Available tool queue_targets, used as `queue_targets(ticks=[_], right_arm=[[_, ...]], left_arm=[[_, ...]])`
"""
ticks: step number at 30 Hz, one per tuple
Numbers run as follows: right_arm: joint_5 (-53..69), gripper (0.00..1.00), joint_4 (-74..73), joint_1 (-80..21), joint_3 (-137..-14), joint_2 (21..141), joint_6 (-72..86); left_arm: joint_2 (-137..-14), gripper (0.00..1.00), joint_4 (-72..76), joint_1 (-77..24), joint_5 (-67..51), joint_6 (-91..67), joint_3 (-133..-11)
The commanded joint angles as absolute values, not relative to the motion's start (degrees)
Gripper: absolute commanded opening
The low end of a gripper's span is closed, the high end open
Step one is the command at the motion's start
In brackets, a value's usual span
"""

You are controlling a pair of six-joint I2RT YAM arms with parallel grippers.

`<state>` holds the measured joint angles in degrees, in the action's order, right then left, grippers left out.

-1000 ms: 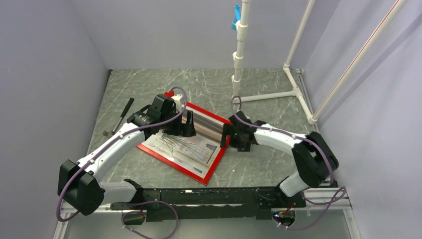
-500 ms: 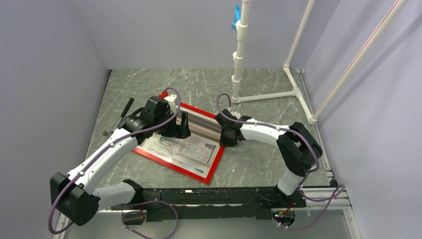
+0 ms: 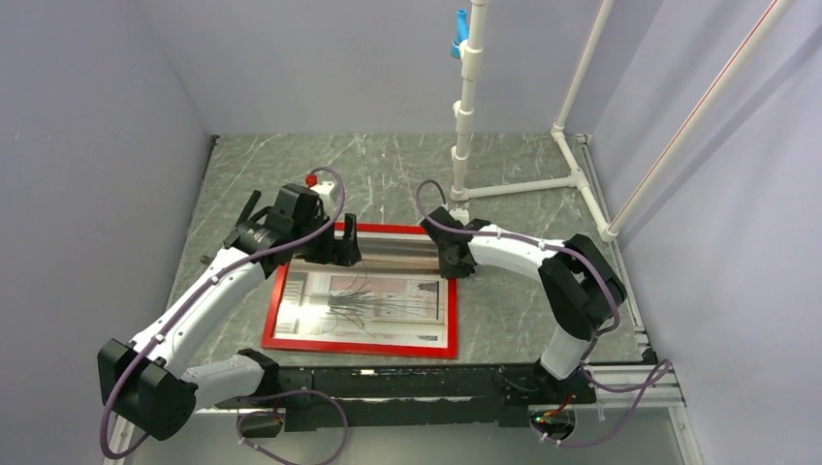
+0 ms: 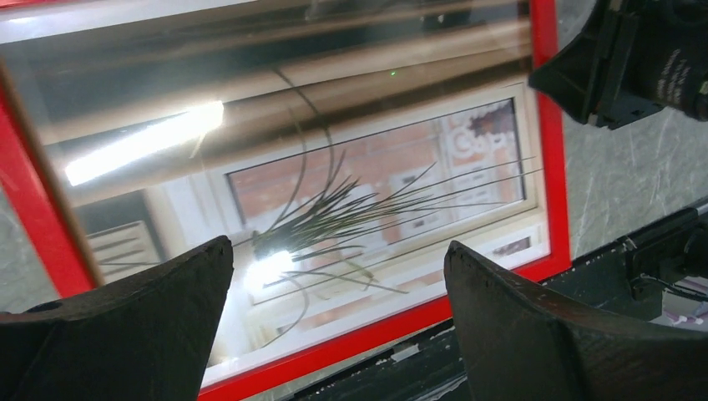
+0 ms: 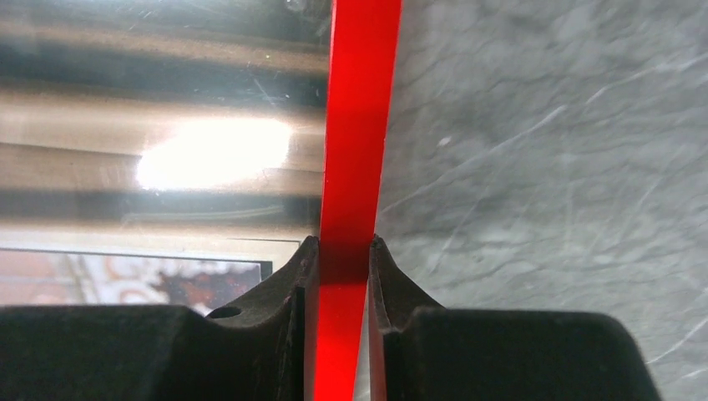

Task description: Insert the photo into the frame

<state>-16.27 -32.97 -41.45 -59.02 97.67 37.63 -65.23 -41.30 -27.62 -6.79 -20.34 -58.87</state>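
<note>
Lying flat, the thin bright red rectangular picture frame (image 3: pixel 363 347) has swung from diagonal to square with the near edge of the grey-green marbled bench (image 3: pixel 523 310). The paper photo (image 3: pixel 373 305) of a spiky plant sits inside it under glare. The right gripper (image 5: pixel 343 246) pinches the frame's right rail. The left gripper (image 4: pixel 338 246) hangs spread over its far left corner. Lilac walls (image 3: pixel 97 145) enclose the bench, with a white pipe stand (image 3: pixel 465 107) far right.
</note>
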Motion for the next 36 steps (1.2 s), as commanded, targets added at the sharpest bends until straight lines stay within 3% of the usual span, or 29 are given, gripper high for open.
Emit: queue_targets(ticks=[1,8,14,19,20,24,26,30,36], right_arm=[[-21.31,0.00,-35.38,-36.00,-62.41,98.99,27.88],[-19.73,0.00,-29.10,-33.83,-66.89,99.51,9.55],[-11.92,0.00,-28.09,-33.84,-70.18,103.08,2.97],[-8.21,0.09,-28.03,-33.82,-71.91,105.82,2.39],[-7.27,0.12,-28.89,-33.76,-73.03,106.55,2.68],[-5.60,0.56,-31.91,-33.37,-76.61,107.51,7.02],[-4.11,0.72,-32.35,-32.69,-76.38,106.70,9.73],[-0.42,0.84,-33.88,-29.96,-74.18,104.46,15.90],[11.82,0.90,-32.87,-28.32,-70.70,104.62,22.20]], left_arm=[[-65.19,0.99,-42.69,-24.65,-6.84,-18.57,-60.93],[-67.78,0.99,-46.61,-12.92,-8.70,-18.45,-59.17],[-72.22,0.99,-47.20,-3.22,-9.92,-20.60,-55.97],[-75.81,0.99,-44.38,-0.73,-8.82,-23.63,-51.95],[-76.51,0.99,-43.90,-0.60,-8.38,-24.31,-51.48],[-78.79,0.99,-41.71,-0.47,-8.00,-26.42,-49.90],[-79.38,0.99,-40.98,-0.53,-7.74,-26.78,-49.24],[-79.98,0.99,-39.91,-0.52,-8.42,-27.21,-47.24],[-78.49,0.94,-36.43,-0.53,-13.26,-29.63,-41.68]])
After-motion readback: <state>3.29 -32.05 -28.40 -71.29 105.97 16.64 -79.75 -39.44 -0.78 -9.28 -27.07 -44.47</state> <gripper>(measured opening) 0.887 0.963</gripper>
